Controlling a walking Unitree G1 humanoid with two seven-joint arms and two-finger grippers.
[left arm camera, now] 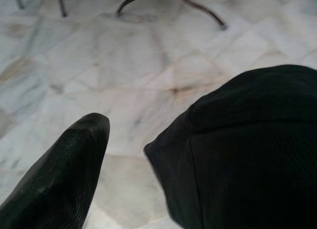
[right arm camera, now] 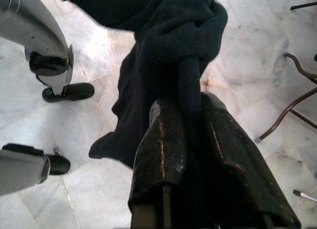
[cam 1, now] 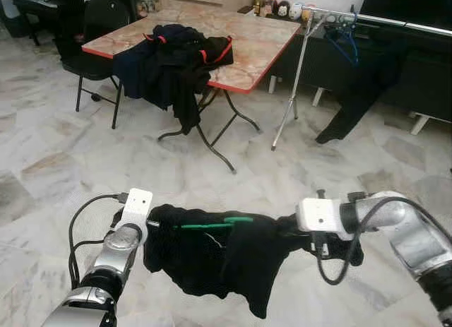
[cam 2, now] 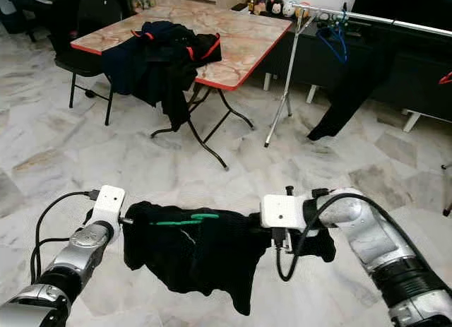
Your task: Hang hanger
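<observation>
Underfoot, a pale marble-tiled floor runs back to a folding surface with a marbled top and red edge, where a heap of dark clothes lies, partly spilling over the near edge. A black chair stands at its left end. To the right, a metal clothes rail on a slanted leg carries a blue hanger with a dark garment hanging just beside it.

Close in front of the robot, a black garment is stretched between the two arms, sagging in the middle above the floor. A green hanger shows along its upper edge, apparently threaded inside the cloth.

The right gripper is clamped on a bunched fold of the knitted fabric, pinched between its two fingers. The left gripper is at the garment's other end; one finger stands apart from the cloth, and whether the other is pressing it I cannot tell.
</observation>
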